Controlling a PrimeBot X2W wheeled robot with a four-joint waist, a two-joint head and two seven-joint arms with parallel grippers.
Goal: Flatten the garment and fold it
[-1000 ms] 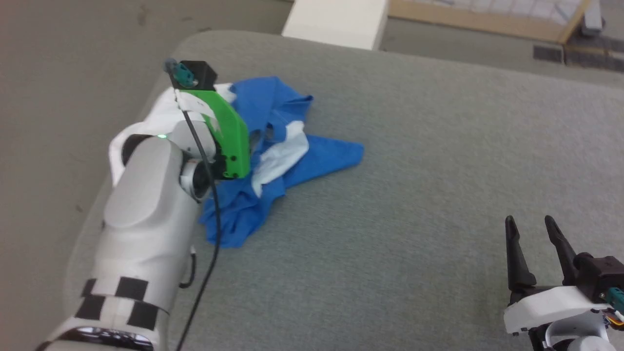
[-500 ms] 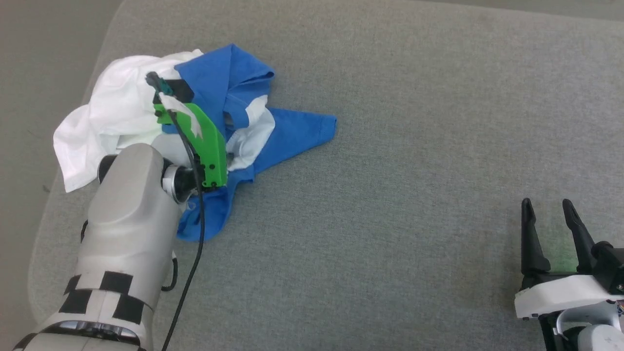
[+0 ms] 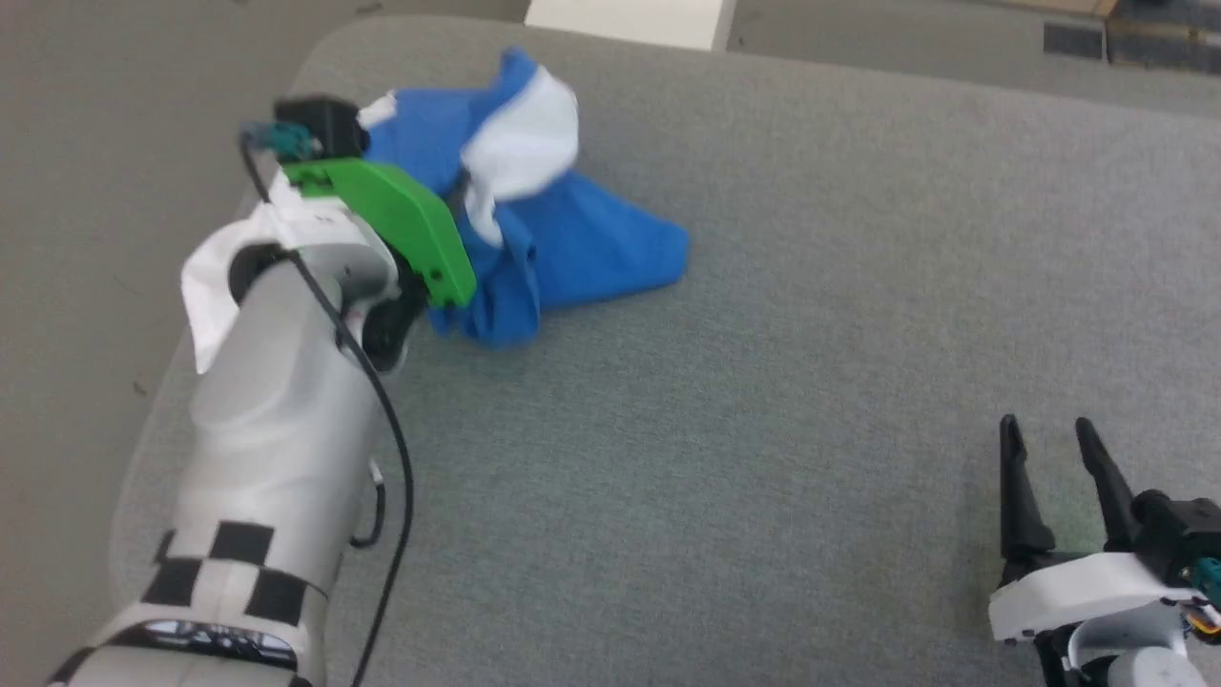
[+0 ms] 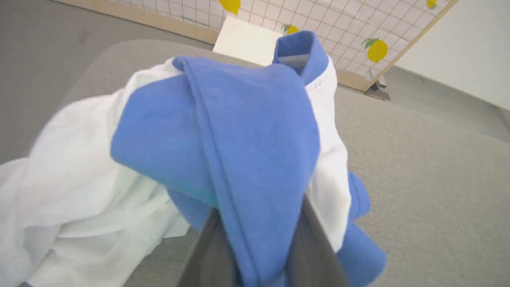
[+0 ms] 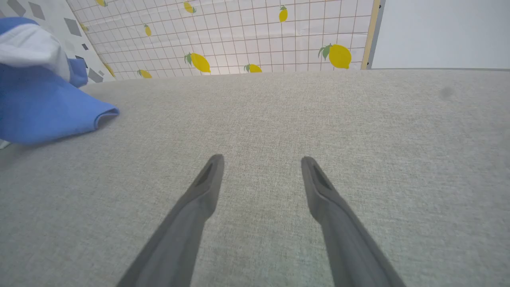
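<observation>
While the soft blue and white shirt (image 3: 572,248) lies bunched at the upper left of the grey cloth top (image 3: 763,477), the left gripper (image 4: 259,207) pinches its blue part and the right gripper (image 3: 1045,426) sits wide open, empty, lower right.

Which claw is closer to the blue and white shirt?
Left. The left claw grips a blue fold of the shirt; the right claw hangs open over the cushion, far to the shirt's right.

Grey fabric cushion (image 3: 763,429) spread before me.
Past its far edge I see a white block (image 3: 630,19), grey floor (image 3: 95,143), a wood-framed lemon-print grid panel (image 5: 239,36) and a pale wall (image 5: 438,32).
</observation>
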